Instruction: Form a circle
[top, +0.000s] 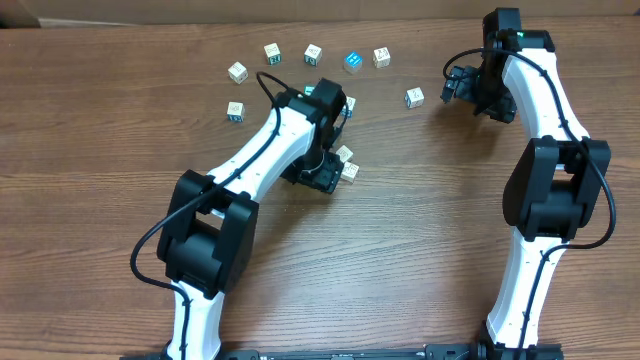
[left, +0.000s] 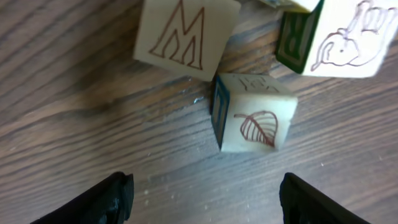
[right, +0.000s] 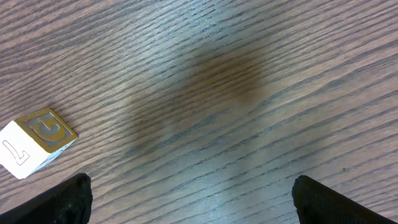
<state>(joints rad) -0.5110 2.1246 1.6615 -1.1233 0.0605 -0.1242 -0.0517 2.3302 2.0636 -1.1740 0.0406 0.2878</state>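
- Circle isn't really a thing yet. The letter cubes (top: 272, 52) sit in a loose arc on the far half of the bench (top: 100, 200), with a solid bright-blue cube (top: 353, 61) in the same row. A few strays sit inside the arc near the middle.
- Left arm (top: 260, 150) reaches in over those strays, and it hides part of at least one cube. Right arm (top: 545, 110) hangs at the far right end of the arc.
- Left pincer (left: 205, 199) is open fairly wide with nothing between its fingers. Right pincer (right: 189, 193) is spread wide and empty too, over bare wood.
- G cube (right: 37, 140) lies off to one side of the right pincer, apart from it.
- Three cubes are bunched in the left wrist view: an M cube (left: 186, 34), a rabbit cube (left: 336, 34) and a leaf cube (left: 255, 115). The leaf one is nearest the left pincer's gap, and its top corner is almost on the M cube.
- Handling guess: they look like little hard blocks, so light, stiff and not fragile, though easy to skid on the smooth bench.
- I'd pinch the leaf cube square across two opposite flat sides, never the corners. Watch the neighbours, since a finger could easily bump them.
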